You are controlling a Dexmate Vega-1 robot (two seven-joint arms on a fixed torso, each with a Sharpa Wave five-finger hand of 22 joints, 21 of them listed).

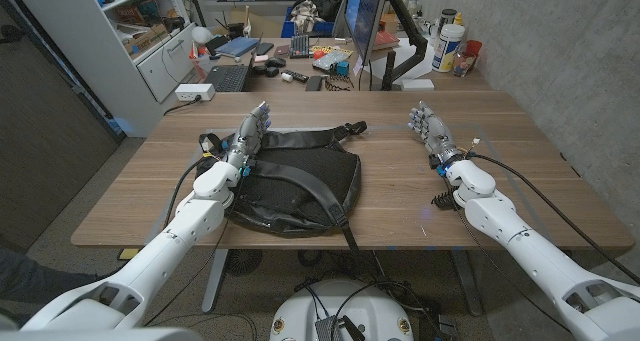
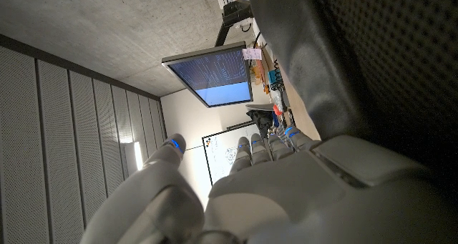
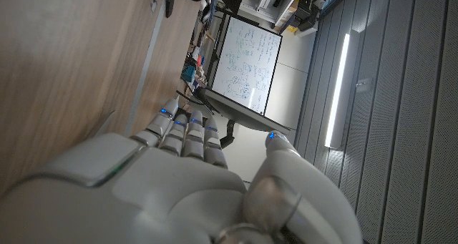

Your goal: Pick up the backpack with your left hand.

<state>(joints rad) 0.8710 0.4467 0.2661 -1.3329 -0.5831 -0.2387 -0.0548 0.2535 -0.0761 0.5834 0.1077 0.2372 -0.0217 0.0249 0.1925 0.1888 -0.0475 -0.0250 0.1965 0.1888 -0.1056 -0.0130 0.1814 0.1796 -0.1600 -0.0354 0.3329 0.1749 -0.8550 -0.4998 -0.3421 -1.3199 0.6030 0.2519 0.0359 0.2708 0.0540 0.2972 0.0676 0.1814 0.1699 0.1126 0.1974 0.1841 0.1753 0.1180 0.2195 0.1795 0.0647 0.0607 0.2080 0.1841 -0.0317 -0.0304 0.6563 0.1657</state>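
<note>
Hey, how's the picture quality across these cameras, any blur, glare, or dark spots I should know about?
Head view: evenly lit and sharp, soft shadows under the black backpack, straight edges bowed by a wide lens. Left wrist view: the left hand fills the foreground slightly soft, the backpack beside it dark with little detail. Right wrist view: the right hand is soft up close, and a bright wall light strip glares.

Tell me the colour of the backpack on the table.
Black all over, straps included. The backpack shows best in the head view, lying beside the left hand.
</note>
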